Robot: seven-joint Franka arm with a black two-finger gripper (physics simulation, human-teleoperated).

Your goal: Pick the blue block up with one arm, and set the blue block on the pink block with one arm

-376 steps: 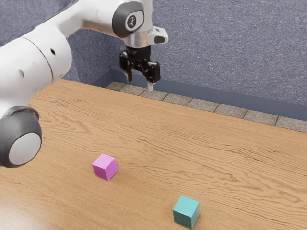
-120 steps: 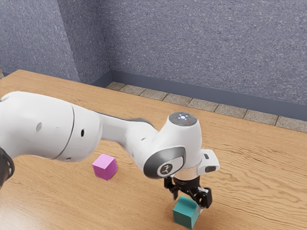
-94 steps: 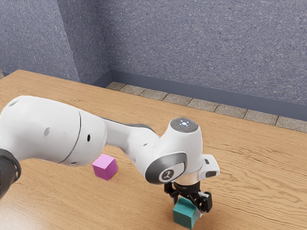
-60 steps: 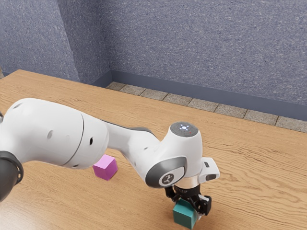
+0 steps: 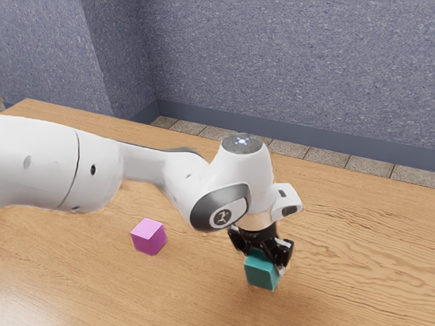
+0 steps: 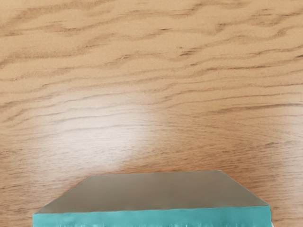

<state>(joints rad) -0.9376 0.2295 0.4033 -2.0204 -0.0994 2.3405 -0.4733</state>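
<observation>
pincer [image 5: 264, 260] narrow and clamped on the blue block [image 5: 260, 275]: its two black fingers press the cube's upper part from opposite sides, in the lower middle of the exterior frame. the block is teal-blue, and its lighter top face sits tucked up between the fingers. it hangs low over the wooden counter [image 5: 353, 224]; whether its underside touches the wood cannot be told.

the white arm [image 5: 136, 176] enters from the frame's left edge and sweeps across to a rounded wrist joint directly above the pincer, hand pointing straight down.

the pink block [image 5: 149, 236] rests flat on the counter at the lower left of centre, well apart from the blue block, with bare wood between them. it sits below the arm's forearm in the frame, untouched.

behind the counter, a strip of grey paving tiles [image 5: 319, 155] runs along the foot of a speckled blue-grey wall [image 5: 306, 61] that takes up the upper part of the frame.

from the wrist camera, the blue block [image 6: 151, 198] lies just under the hand, showing a dull grey-lit side face and a bright teal strip of its top face. beyond it spreads the counter [image 6: 142, 71], its grain running crosswise, with a pale sheen of light on the wood near the block.
</observation>
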